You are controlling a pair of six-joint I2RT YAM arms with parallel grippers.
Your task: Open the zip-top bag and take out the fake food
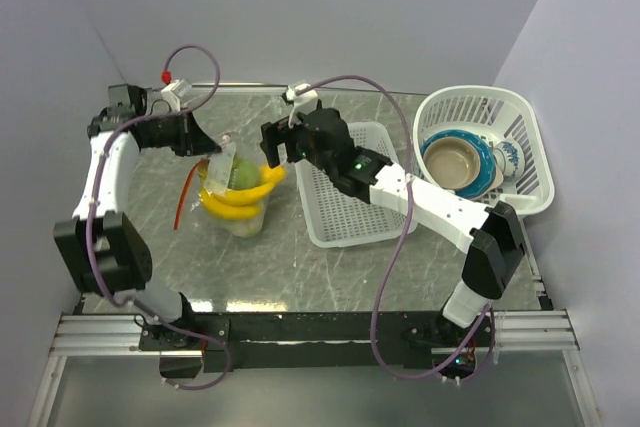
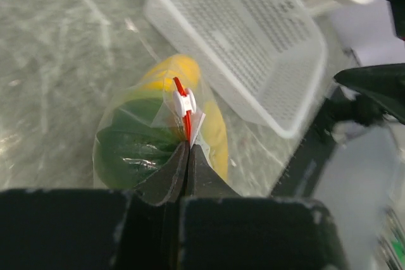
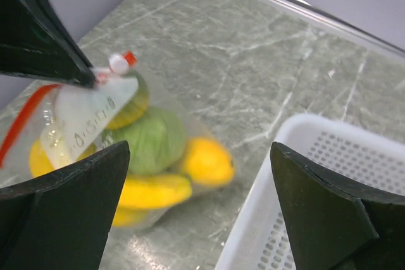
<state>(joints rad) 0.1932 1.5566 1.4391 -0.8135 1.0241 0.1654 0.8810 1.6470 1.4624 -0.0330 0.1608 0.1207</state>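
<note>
The zip-top bag (image 1: 238, 199) stands on the left half of the bench (image 1: 330, 277), between its left edge and the white slotted basket (image 1: 345, 202). The fake food (image 1: 240, 209) is inside it: a yellow banana bunch (image 1: 243, 194), a green leafy ball (image 1: 243, 173) and a yellow oval fruit (image 3: 205, 161). The left gripper (image 2: 188, 151) has its jaws pressed together on the bag's top, just below the white slider (image 2: 184, 101) of the orange-red zip strip (image 1: 184, 194). The right gripper (image 1: 272, 150) hovers just beside the bag, on the basket side, with jaws wide apart and holding nothing.

Overhead view, wrist close-ups, shared zip-top bag (image 1: 238, 209)
</note>
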